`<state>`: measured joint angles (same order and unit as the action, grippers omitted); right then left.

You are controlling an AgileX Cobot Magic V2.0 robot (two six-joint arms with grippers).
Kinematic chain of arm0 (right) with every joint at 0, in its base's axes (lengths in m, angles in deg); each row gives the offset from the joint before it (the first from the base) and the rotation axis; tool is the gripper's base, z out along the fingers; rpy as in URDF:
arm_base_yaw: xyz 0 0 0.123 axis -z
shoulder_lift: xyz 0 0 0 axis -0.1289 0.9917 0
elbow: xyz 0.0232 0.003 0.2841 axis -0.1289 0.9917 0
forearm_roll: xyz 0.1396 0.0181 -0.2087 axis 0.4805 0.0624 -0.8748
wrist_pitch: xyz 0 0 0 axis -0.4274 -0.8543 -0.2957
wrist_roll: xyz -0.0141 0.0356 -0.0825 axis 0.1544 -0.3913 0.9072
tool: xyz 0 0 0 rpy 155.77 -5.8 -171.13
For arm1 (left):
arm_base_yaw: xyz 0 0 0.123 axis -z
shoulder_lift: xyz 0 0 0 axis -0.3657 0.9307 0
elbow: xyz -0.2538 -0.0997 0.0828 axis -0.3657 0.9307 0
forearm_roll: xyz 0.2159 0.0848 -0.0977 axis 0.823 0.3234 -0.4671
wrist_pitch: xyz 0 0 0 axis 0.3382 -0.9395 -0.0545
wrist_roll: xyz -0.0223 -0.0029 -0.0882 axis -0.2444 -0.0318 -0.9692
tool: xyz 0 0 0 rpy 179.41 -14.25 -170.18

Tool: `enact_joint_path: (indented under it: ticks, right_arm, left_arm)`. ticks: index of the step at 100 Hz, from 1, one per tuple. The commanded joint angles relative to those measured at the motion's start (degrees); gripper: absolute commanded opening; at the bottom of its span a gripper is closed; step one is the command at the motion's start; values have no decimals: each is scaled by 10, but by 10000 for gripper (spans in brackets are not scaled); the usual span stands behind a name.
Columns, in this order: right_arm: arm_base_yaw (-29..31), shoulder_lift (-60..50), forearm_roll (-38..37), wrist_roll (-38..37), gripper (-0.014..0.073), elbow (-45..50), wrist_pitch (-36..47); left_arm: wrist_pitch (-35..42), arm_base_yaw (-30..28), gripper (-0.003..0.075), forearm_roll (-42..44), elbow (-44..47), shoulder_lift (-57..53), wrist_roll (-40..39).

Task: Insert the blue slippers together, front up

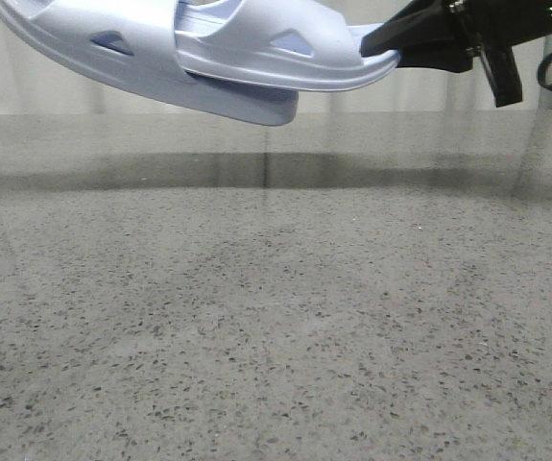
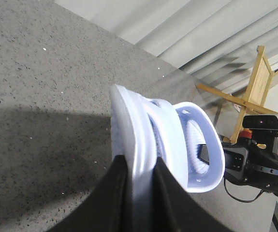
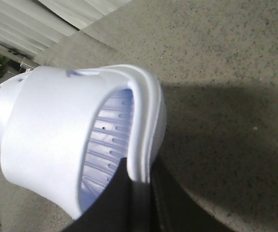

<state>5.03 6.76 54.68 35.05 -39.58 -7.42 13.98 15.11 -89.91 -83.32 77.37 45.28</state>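
Speckled grey stone table (image 1: 276,327) fills most of the front view, backed by pale vertical curtain folds (image 2: 201,29); a wooden frame (image 2: 255,82) stands beyond the table's far corner in the left wrist view. The blue slippers (image 1: 208,53) hang in the air above the table at the top edge of the front view, nested one into the other, their upper parts cut off by the frame; a broad shadow lies on the table beneath them. Right gripper (image 1: 381,43), black, enters from the right and pinches the rim of the near slipper; its body is partly cropped. In the right wrist view the fingers (image 3: 124,193) clamp the slipper's sole edge, ribbed footbed visible. Left gripper (image 2: 141,203) likewise clamps the other slipper's edge between dark fingers; the left arm itself is out of the front view.
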Motion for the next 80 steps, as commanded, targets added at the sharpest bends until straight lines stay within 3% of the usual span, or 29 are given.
enact_joint_path:
  ticks: [1, 20, 47, 80]
  right_arm:
    - [-23, -17, 28, 15, -102, -33, -98]
    - [-12, -14, 14, 14, -81, -37, -108]
    - [49, -14, -37, -21, 111, -37, -164]
    - [147, -43, -100, -40, 114, -37, -203]
  left_arm:
    - [-106, 12, 15, -49, -17, -22, -1]
    - [-106, 9, 15, -43, -17, -22, -1]
    - [-106, -4, 15, -11, -17, -22, -1]
    - [-106, -36, 15, -12, -17, -22, -1]
